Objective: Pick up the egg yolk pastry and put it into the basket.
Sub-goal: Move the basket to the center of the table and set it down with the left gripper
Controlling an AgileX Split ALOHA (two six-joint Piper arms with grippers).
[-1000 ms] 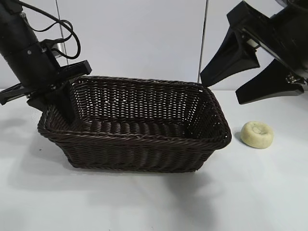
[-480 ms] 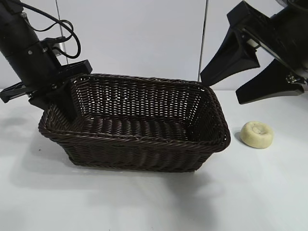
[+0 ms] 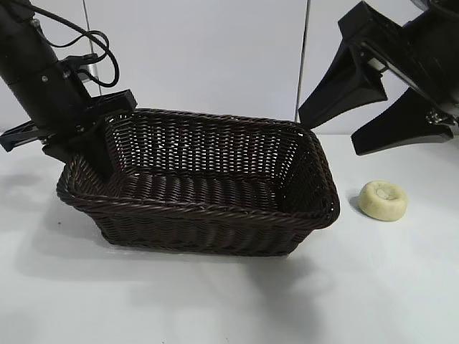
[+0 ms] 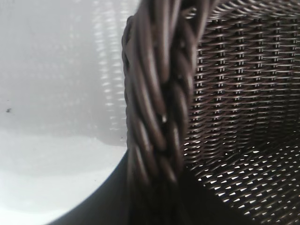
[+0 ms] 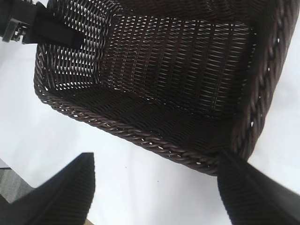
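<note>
So right now the pastry hasn't been touched. The egg yolk pastry point(image 3: 383, 200) sits on the white table point(image 3: 215, 301) at the right of the exterior frame, just beside the basket's right end but not touching it. The basket point(image 3: 201, 208) fills the middle of the frame and looks empty.

The left claw point(image 3: 86, 140) is at the upper left, clamped on the basket's left rim: one finger goes down inside the wall, and the left wrist view is filled with the braided rim point(image 4: 154, 108) right up against the camera. Looks like it's bracing or repositioning the basket rather than doing any picking.

The right claw point(image 3: 358, 107) hangs in the upper right with its fingers spread wide, up above the pastry and a bit in front of it. Its own camera looks down into the basket, and the pastry isn't in that view at all.

My read: this is the pre-grasp step. Next the right arm needs to come down and line its fingers either side of the pastry, close gently since it's probably soft, then lift over the near rim.
</note>
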